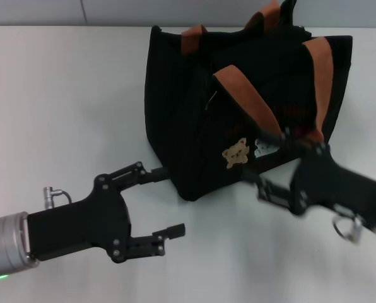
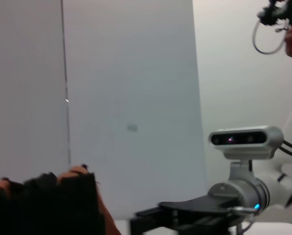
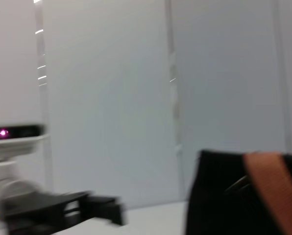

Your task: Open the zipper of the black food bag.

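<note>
Right now the black food bag (image 1: 238, 107) stands on the white table (image 1: 68, 95), its front orange-brown handle hanging down over the near face. Its zipper cannot be made out among the dark folds at the mouth. A small tan bear patch (image 1: 235, 153) sits low on the bag's near face, with a white patch (image 1: 264, 150) just beside it.

Just off the bag's near left corner is the left gripper (image 1: 166, 202), its two black fingers spread wide apart and holding nothing; the upper fingertip (image 1: 158, 172) lies close to the bag's bottom edge, though contact cannot be judged.

Against the bag's near face, beside the white patch, is the right gripper (image 1: 264, 161), blurred. Its fingers look parted, one near a handle's lower end and the other at the bag's base, with nothing clamped between them.

From the right wrist view, the bag's black side and one orange-brown strap fill the lower corner, and the left arm shows farther off.
</note>
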Robot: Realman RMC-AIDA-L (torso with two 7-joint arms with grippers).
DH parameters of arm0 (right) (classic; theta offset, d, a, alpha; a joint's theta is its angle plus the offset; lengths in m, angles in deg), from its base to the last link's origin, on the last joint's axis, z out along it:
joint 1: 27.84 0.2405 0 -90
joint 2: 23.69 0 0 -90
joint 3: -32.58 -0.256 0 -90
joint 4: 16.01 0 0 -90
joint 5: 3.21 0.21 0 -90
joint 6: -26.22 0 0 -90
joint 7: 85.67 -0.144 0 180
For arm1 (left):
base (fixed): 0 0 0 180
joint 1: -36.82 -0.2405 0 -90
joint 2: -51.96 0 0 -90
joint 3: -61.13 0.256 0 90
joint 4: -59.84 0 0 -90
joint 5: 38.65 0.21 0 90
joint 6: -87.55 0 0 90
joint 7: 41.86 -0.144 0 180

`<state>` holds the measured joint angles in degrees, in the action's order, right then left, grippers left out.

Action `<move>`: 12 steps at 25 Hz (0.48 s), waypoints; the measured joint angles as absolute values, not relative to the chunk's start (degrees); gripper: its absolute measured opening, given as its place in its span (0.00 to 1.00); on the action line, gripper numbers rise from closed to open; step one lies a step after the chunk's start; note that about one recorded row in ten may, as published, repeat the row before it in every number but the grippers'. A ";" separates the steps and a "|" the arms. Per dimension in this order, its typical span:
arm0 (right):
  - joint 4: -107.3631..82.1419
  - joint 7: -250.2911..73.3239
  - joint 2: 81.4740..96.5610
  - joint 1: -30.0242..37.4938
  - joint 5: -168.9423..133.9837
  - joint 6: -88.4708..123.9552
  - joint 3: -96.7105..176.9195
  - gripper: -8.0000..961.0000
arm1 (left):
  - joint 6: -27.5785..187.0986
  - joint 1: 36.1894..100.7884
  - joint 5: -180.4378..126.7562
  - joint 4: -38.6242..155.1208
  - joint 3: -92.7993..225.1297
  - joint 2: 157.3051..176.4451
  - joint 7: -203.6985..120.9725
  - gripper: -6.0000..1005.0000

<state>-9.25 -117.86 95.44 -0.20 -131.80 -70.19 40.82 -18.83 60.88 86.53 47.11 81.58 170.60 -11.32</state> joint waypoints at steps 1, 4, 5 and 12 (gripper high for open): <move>-7.58 -119.06 95.43 -0.83 -132.40 -71.82 42.14 0.79 | -18.58 61.15 86.53 47.02 82.04 170.60 -10.94 0.82; -2.21 -124.69 95.37 -2.20 -133.50 -76.67 46.57 0.79 | -17.90 62.32 86.52 46.62 83.69 170.60 -9.22 0.82; -0.15 -127.26 95.35 -2.58 -133.65 -78.34 48.08 0.79 | -17.82 62.65 86.52 46.56 84.03 170.57 -8.81 0.82; 3.78 -130.70 95.37 -3.78 -133.63 -80.67 49.87 0.80 | -17.52 63.75 86.50 46.52 84.87 170.51 -8.16 0.82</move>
